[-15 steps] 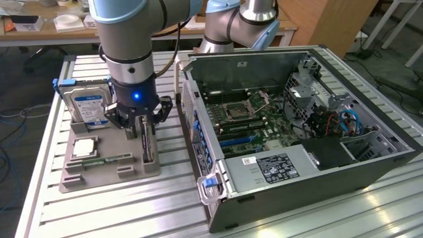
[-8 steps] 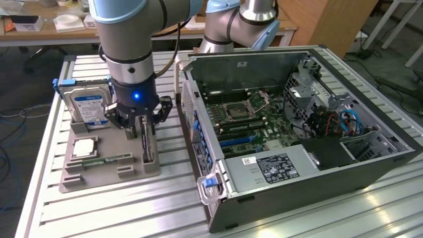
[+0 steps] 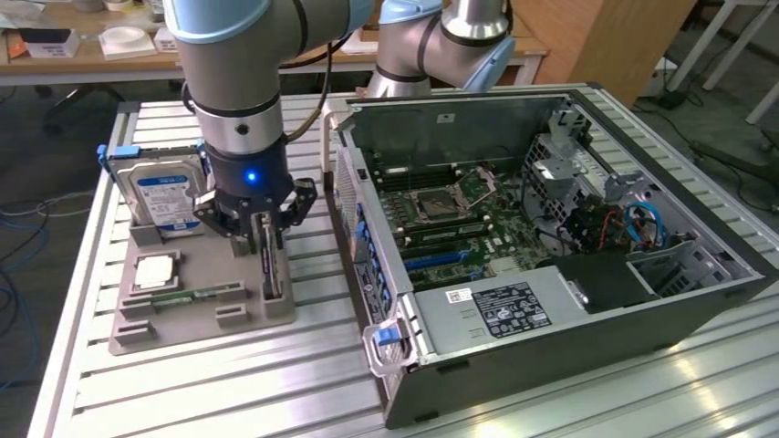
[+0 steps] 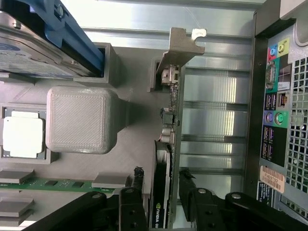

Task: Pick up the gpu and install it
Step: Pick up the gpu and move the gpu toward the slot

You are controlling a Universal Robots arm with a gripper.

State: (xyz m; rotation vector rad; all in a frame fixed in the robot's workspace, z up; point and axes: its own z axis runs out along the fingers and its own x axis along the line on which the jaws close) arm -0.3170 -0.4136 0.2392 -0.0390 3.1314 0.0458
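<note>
Thin black gpu card (image 4: 160, 197): on edge in grey plastic holder (image 3: 182, 321)
Gripper (image 4: 162, 172): I see it spread astride, seemingly not pinching

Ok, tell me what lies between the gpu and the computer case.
Only bare table slats, seen in the wrist view: the gpu stands in its gray holder, apart from the case.

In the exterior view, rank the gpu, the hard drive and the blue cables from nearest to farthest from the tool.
1. gpu, upright in the tray, right at the tool.
2. hard drive, toward the exterior view's left.
3. blue cables, inside the case, on the exterior view's right.
</note>
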